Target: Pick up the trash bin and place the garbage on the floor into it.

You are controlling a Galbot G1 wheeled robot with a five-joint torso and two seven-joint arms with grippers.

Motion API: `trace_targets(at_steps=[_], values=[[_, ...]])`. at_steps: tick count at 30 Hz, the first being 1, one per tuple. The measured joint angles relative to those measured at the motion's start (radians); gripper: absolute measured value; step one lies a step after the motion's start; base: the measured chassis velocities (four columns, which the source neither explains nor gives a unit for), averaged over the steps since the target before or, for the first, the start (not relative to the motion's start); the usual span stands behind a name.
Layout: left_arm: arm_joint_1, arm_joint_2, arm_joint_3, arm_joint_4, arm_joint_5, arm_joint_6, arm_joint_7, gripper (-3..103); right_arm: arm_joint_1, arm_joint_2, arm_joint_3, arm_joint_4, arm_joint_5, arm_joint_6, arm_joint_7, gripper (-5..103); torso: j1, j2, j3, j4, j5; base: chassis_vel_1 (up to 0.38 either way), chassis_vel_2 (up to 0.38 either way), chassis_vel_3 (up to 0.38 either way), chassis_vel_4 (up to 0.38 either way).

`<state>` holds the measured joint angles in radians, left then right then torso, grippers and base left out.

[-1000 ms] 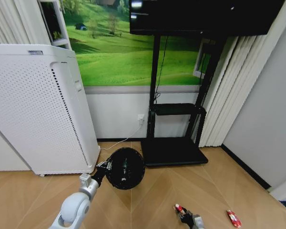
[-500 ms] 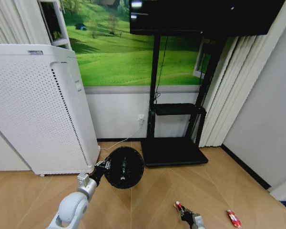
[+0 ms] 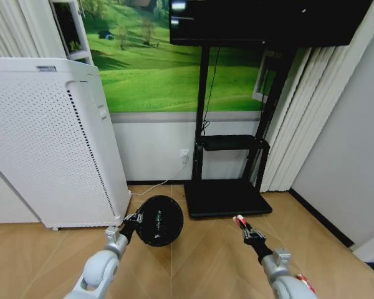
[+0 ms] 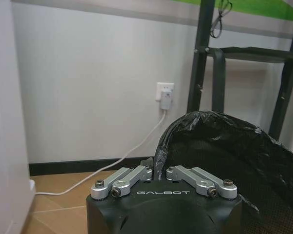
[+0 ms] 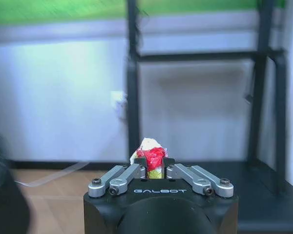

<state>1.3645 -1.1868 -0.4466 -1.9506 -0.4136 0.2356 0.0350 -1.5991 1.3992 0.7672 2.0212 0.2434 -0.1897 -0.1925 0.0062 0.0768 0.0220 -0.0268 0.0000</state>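
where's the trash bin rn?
Head view: the trash bin is held off the floor by the left gripper, beside the white appliance and left of the TV stand.

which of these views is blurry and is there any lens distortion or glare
Right wrist view: the wall and black stand behind are smeared, while the right claw and its red-and-white wrapper stay sharp. Left wrist view: crisp, liner of the trash bin clear. Head view: wide-angle bowing at the white appliance; small glare spots on the screen.

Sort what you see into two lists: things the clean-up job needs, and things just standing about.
Job: trash bin gripped at its rim by the left gripper; red-and-white wrapper in the right gripper; second wrapper on the floor.

Standing about: white appliance; black stand; curtain.
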Motion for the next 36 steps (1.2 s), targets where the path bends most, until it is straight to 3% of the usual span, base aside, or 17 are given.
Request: trace_targets(at_steps=[3, 7, 11, 18, 30, 36], values=[[-0.013, -0.002, 0.023, 0.013, 0.004, 0.001, -0.006, 7, -0.018, 0.004, -0.022, 0.066, 0.000, -0.010, 0.006, 14, 0.000, 0.000, 0.000, 0.0001, -0.0003, 0.000, 0.000, 0.000, 0.000], [-0.073, -0.020, 0.145, 0.069, 0.038, 0.002, -0.032, 7, -0.032, 0.019, -0.152, 0.216, -0.040, -0.076, 0.011, 14, 0.000, 0.000, 0.000, 0.0000, -0.0001, 0.000, 0.000, 0.000, 0.000], [-0.132, -0.040, 0.256, 0.105, 0.045, 0.008, -0.067, 7, 0.016, 0.007, -0.289, 0.194, -0.089, -0.121, 0.027, 14, 0.000, 0.000, 0.000, 0.0001, 0.0002, 0.000, 0.000, 0.000, 0.000], [-0.187, -0.053, 0.309, 0.148, 0.036, 0.015, -0.080, 7, 0.023, -0.012, -0.367, 0.137, -0.153, -0.123, 0.025, 12, 0.000, 0.000, 0.000, 0.0001, 0.0002, 0.000, 0.000, 0.000, 0.000], [-0.216, -0.078, 0.334, 0.184, 0.036, 0.015, -0.079, 7, 0.043, -0.014, -0.436, 0.086, -0.189, -0.126, 0.062, 53, 0.000, 0.000, 0.000, 0.0001, 0.0000, 0.000, 0.000, 0.000, 0.000], [-0.218, -0.080, 0.320, 0.187, 0.035, 0.016, -0.078, 7, 0.052, -0.017, -0.383, 0.091, -0.159, -0.118, 0.085, 75, 0.000, 0.000, 0.000, 0.0000, 0.0001, 0.000, 0.000, 0.000, 0.000]])
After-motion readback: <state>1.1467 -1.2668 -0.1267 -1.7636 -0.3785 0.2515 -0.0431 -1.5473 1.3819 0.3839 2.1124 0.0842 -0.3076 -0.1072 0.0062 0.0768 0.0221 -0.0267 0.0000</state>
